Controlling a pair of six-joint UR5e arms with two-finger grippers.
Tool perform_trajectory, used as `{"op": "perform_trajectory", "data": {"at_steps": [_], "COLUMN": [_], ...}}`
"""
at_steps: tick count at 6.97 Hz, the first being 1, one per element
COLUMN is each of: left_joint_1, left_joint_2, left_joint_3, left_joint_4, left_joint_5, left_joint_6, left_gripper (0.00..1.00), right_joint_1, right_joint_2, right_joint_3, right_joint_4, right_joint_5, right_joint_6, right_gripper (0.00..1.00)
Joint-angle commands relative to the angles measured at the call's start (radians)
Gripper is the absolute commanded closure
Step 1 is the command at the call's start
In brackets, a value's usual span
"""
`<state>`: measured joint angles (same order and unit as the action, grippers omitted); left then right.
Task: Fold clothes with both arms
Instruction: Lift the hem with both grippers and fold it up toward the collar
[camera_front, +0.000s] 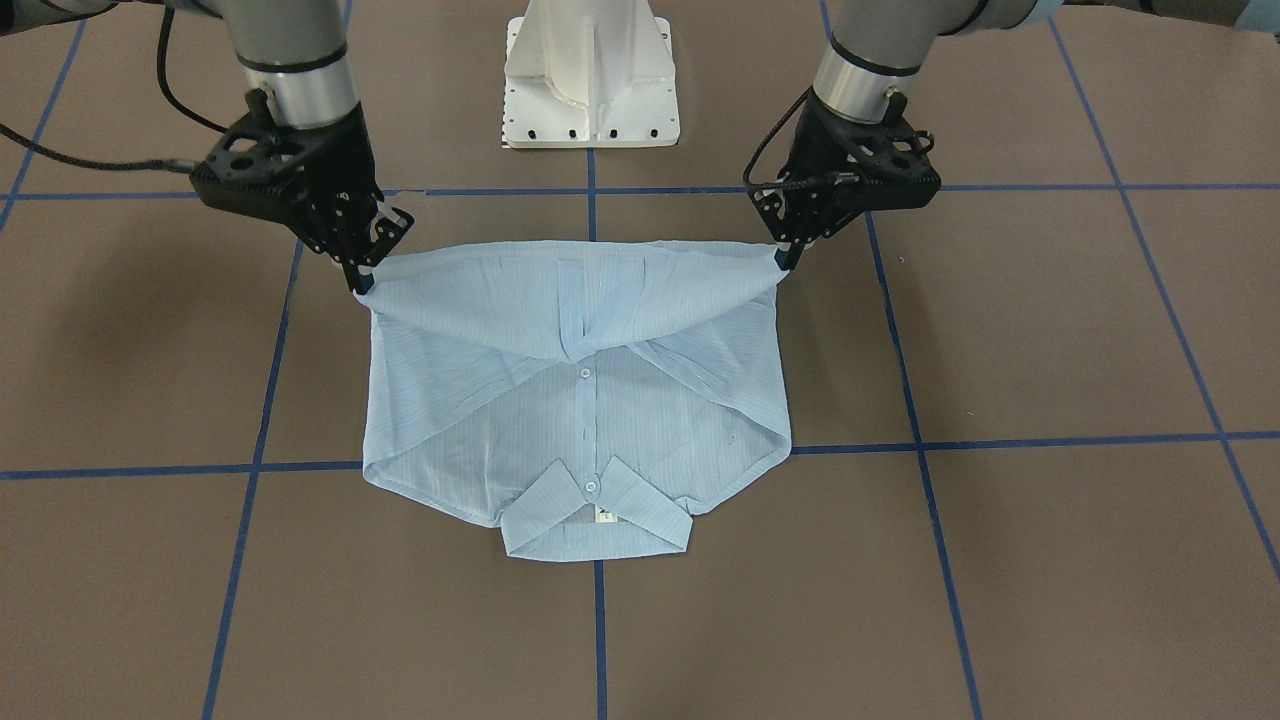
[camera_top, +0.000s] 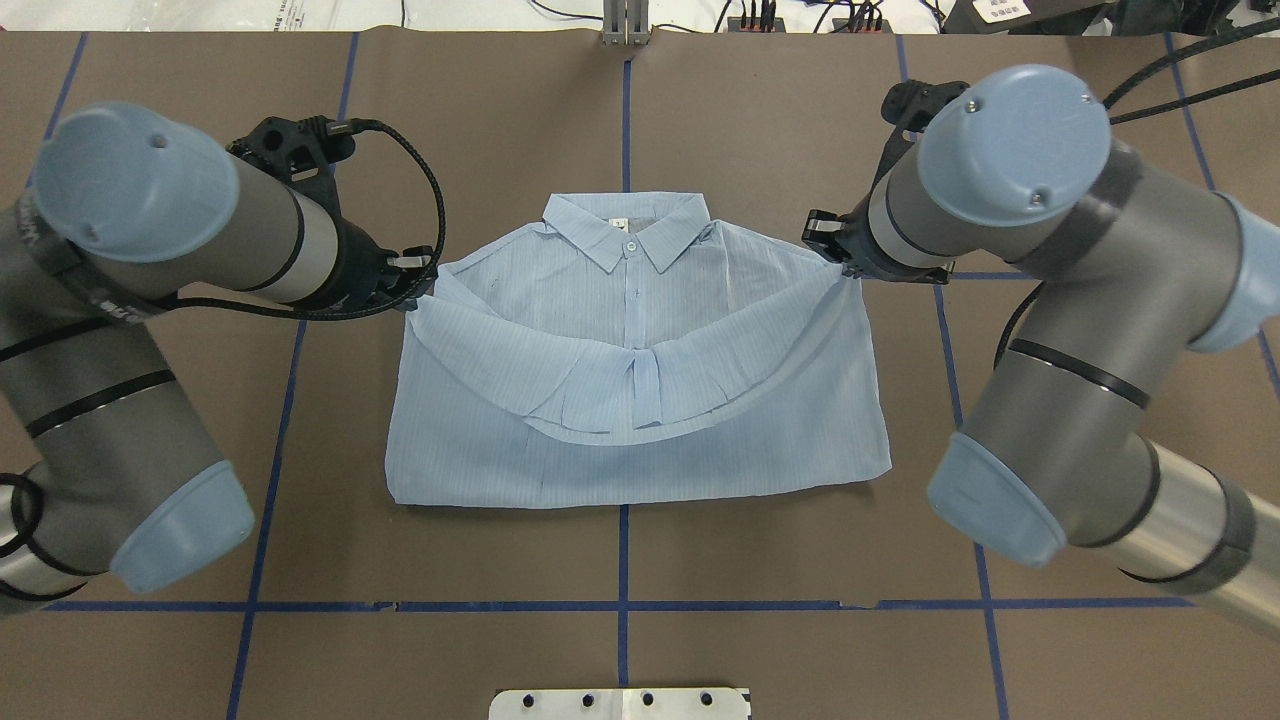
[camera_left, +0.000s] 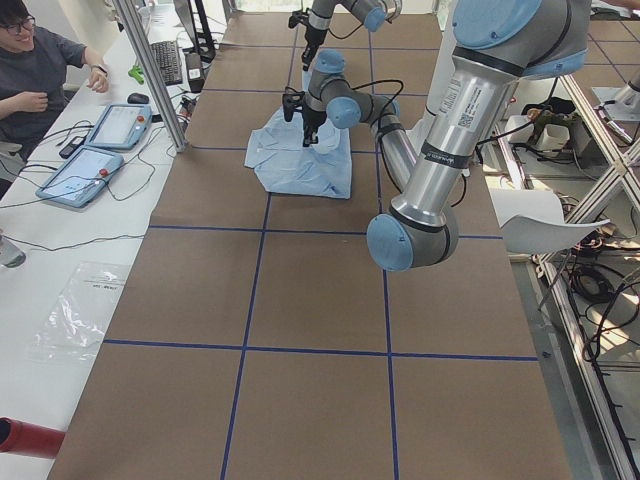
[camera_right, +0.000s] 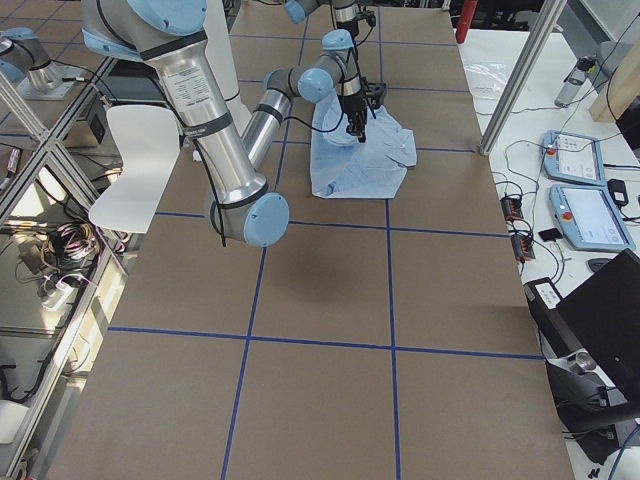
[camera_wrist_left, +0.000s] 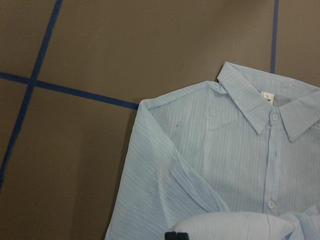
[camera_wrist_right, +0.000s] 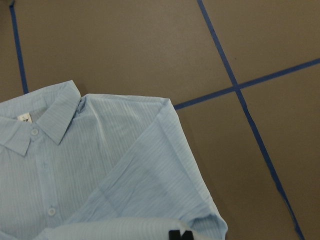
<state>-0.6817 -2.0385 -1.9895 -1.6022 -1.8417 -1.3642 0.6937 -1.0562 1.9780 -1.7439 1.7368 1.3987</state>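
The light blue striped shirt (camera_front: 580, 420) lies buttoned side up on the brown table, its collar (camera_top: 627, 230) pointing away from the robot. Its lower edge (camera_top: 640, 385) is lifted off the table and sags in an arc over the body. My left gripper (camera_top: 420, 290) (camera_front: 787, 258) is shut on one corner of that edge. My right gripper (camera_top: 838, 262) (camera_front: 360, 283) is shut on the other corner. Both hold the cloth at about the same height above the shirt's sides. In the wrist views the collar (camera_wrist_left: 272, 107) (camera_wrist_right: 42, 117) shows beneath, with only black fingertips at the bottom edge.
The white pedestal base (camera_front: 590, 90) stands behind the shirt. Blue tape lines (camera_front: 250, 470) grid the brown table. A person (camera_left: 35, 75) sits at a side desk with tablets (camera_left: 85, 170). A white chair (camera_right: 135, 165) stands beside the table.
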Motion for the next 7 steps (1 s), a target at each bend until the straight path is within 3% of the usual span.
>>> {"op": "perform_trajectory", "data": {"at_steps": [1,3,7], "left_joint_1": [-0.001,-0.004,-0.064], "left_joint_2": [-0.025,-0.035,-0.042], "left_joint_3": [0.182,0.323,0.359], "left_joint_4": [-0.152,-0.293,-0.317], "left_joint_5": [0.036,0.056,0.047], "left_joint_6": [0.037,0.069,0.106], "left_gripper": [1.00,1.00,1.00], "right_joint_1": [0.006,0.013,0.081], "right_joint_2": [0.001,0.001,-0.010], "right_joint_3": [-0.228,-0.312,-0.327], "right_joint_4": [0.220,0.299,0.297], "right_joint_5": [-0.005,-0.010,-0.002], "right_joint_6": [-0.015,-0.030,-0.124], "right_gripper": [1.00,1.00,1.00]}}
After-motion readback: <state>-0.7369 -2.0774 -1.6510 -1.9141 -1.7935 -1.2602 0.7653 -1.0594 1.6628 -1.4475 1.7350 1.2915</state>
